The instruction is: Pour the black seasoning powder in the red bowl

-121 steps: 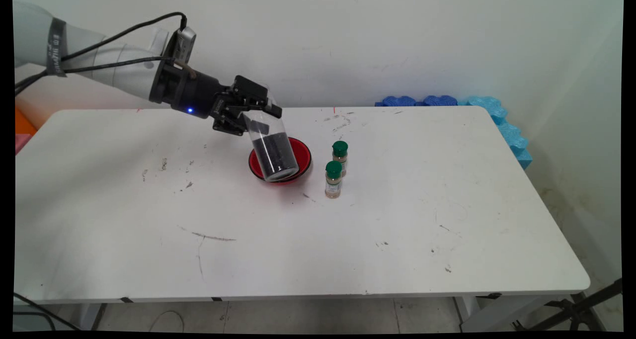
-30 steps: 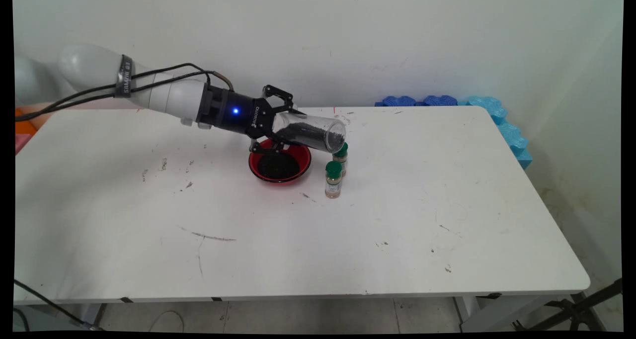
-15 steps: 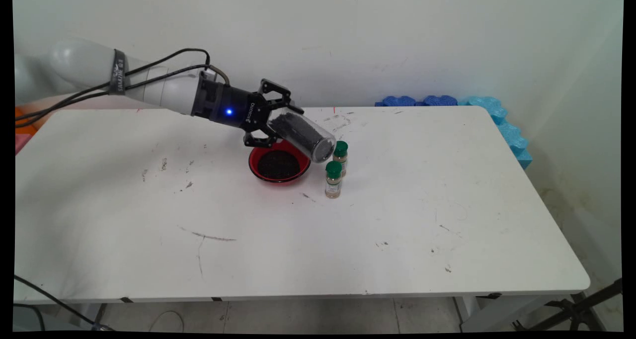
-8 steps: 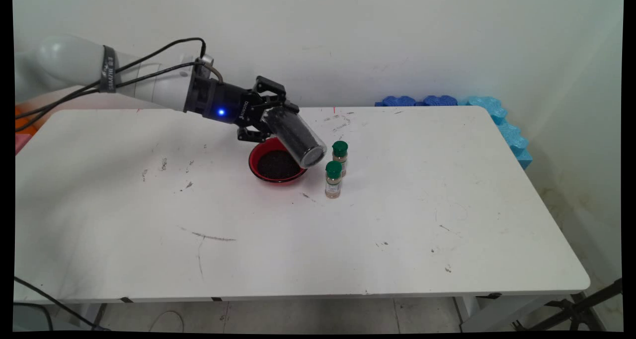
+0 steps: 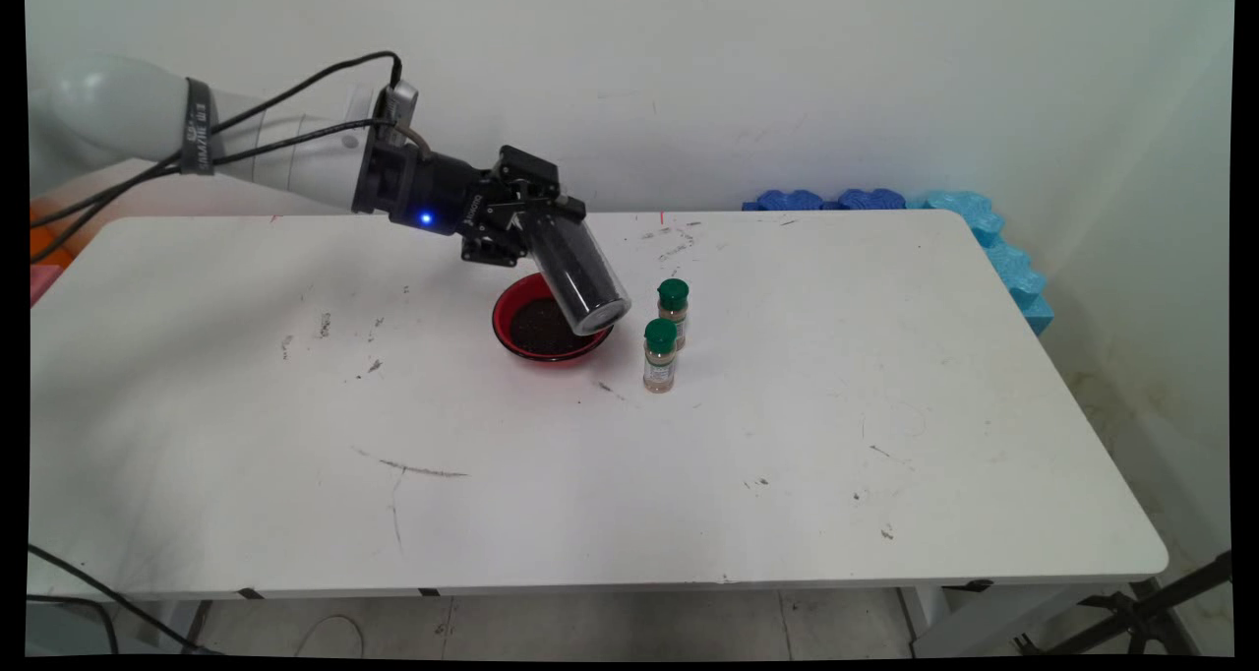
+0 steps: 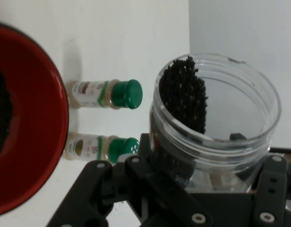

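Arm entered from the left, black cables (image 5: pixel 266 130) strung along it. End effector (image 5: pixel 526 220) was clamped on the upper part of a clear jar (image 5: pixel 575 273), its black linkage (image 6: pixel 150 198) closing around the jar's wall in the hand view. Jar hung tilted in the air, closed base down and to the right, mouth up toward the hand. Black granules (image 6: pixel 185 94) lay heaped along one inner wall of the jar; how much was left in it could not be told for sure from either view.

Below the jar, red bowl (image 5: pixel 536 341) sat on the white counter (image 5: pixel 787 474) with a dark layer of the same granules in it. The jar's base overlapped the bowl's right rim in the main view; touching or hanging clear could not be told.

Just right of the bowl stood two small spice bottles with green caps, upright, close together: far bottle (image 5: pixel 673 309), near bottle (image 5: pixel 660 354). Neither was touched.

At the counter's far right corner, blue foam pieces (image 5: pixel 944 218) lay against the wall.

Handling, as judged: jar looked like thin stiff plastic, light, smooth and likely slippery. Loose fill would shift as it tipped. A hold around the wall near the mouth, as here, seemed sound; hard squeezing might flex it.
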